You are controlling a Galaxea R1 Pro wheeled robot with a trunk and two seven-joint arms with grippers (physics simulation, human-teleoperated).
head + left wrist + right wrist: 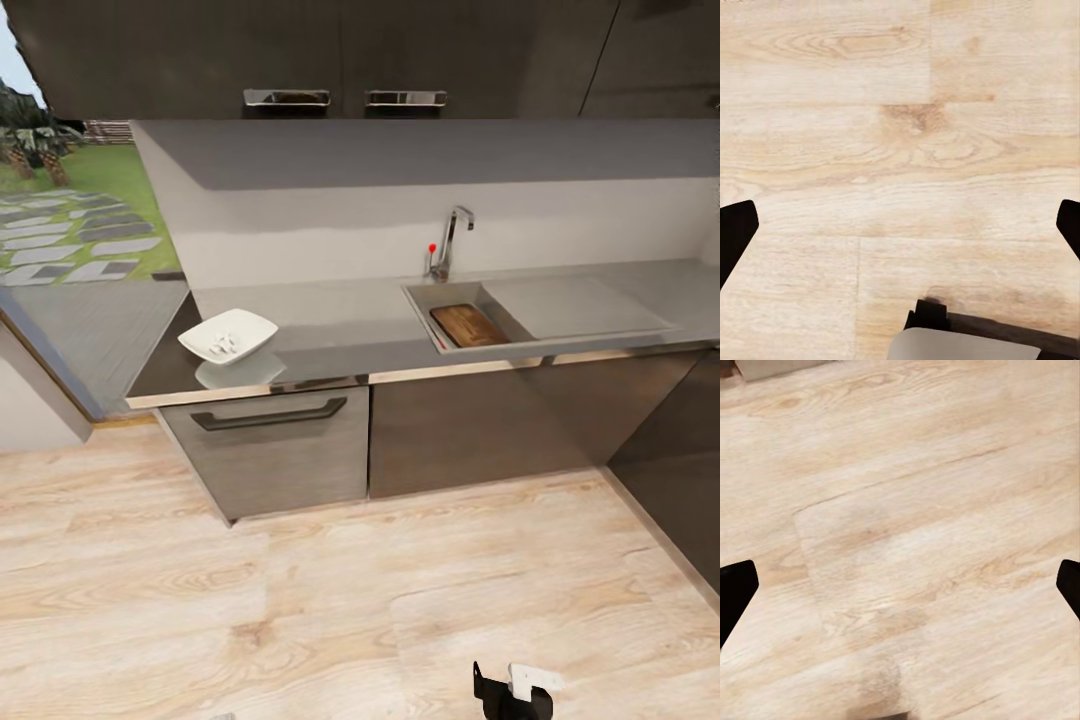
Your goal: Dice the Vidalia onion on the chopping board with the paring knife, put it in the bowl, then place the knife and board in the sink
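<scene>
Chopping board [469, 325] and paring knife [437, 333] lie in the sink [520, 335]; the bowl [228, 335] holds dice; both grippers' jaws gape wide, empty.

The smooth grey reflective countertop [330, 335] mirrors the glossy white rounded-square bowl [228, 335]. The brown wooden chopping board [468, 325] lies in the matt steel sink [560, 310] under a shiny chrome faucet [450, 240]. The pale wood-grain plank floor [300, 600] looks matt.

We see white bowl [228, 334] at 9 o'clock, brown chopping board [468, 325] in steel sink [425, 296], red-dotted chrome faucet [448, 243], grey countertop [340, 335], pale wood-grain floor [300, 600].
</scene>
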